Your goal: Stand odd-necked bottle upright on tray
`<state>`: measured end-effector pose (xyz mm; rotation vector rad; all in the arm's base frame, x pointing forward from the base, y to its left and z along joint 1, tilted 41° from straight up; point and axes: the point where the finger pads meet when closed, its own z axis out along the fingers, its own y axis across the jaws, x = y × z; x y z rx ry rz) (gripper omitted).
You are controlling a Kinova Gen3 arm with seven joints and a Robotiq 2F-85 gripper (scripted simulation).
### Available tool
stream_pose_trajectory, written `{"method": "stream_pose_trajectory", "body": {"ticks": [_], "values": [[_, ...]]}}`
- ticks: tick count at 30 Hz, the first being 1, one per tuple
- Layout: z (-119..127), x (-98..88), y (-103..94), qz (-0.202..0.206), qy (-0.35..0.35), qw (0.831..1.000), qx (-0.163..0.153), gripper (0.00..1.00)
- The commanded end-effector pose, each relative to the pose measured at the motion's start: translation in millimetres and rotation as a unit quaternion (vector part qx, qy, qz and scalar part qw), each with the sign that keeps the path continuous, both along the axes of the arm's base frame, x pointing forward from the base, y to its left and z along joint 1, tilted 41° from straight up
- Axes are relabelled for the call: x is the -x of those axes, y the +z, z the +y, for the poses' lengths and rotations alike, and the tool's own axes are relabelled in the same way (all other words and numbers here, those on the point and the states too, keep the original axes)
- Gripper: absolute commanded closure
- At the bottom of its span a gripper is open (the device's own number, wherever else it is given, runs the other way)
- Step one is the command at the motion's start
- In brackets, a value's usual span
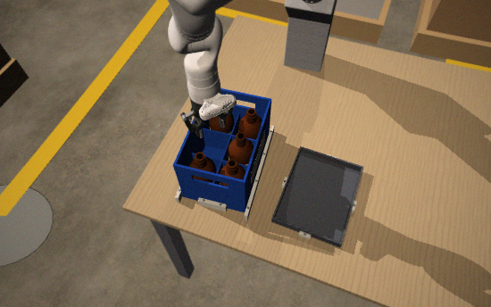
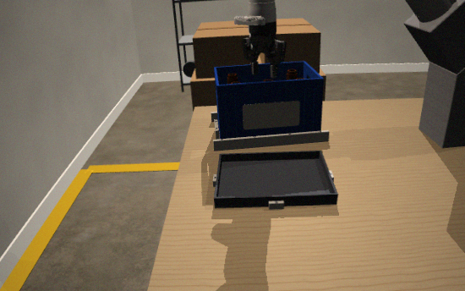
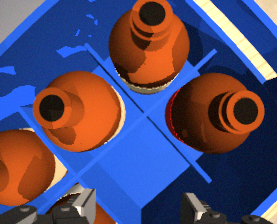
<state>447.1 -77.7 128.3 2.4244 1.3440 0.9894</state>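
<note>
My gripper (image 1: 211, 127) (image 2: 264, 74) (image 3: 138, 205) is open, pointing down over the left side of the blue crate (image 1: 196, 187) (image 2: 228, 106), with nothing between its fingers. The crate holds five brown bottles, all upright: front left (image 1: 201, 165), front right (image 1: 232, 171), middle right (image 1: 241, 151) (image 3: 81, 115), back right (image 1: 251, 127) and back left (image 1: 218, 125). The middle-left compartment (image 3: 141, 160) is empty. One bottle is partly hidden behind a finger in the wrist view. I cannot tell which neck differs. The dark tray (image 1: 309, 232) (image 2: 275, 200) has nothing on it.
A pale rail (image 1: 259, 171) (image 2: 270, 140) runs along the crate's tray side, and small pale blocks (image 1: 212, 204) stand by its front. More small blocks (image 1: 304, 235) (image 2: 276, 205) touch or flank the tray. A grey pedestal (image 1: 305, 46) (image 2: 445, 106) stands at the back of the table in the top view.
</note>
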Motion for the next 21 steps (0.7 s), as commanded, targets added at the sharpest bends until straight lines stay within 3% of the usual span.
{"method": "stream_pose_trajectory", "body": {"ticks": [1, 21], "values": [[-3.0, 3.0, 10.2, -0.006, -0.003, 1.000, 0.001, 0.36], [-10.5, 38.3, 51.0, -0.006, -0.003, 1.000, 0.001, 0.36]]}}
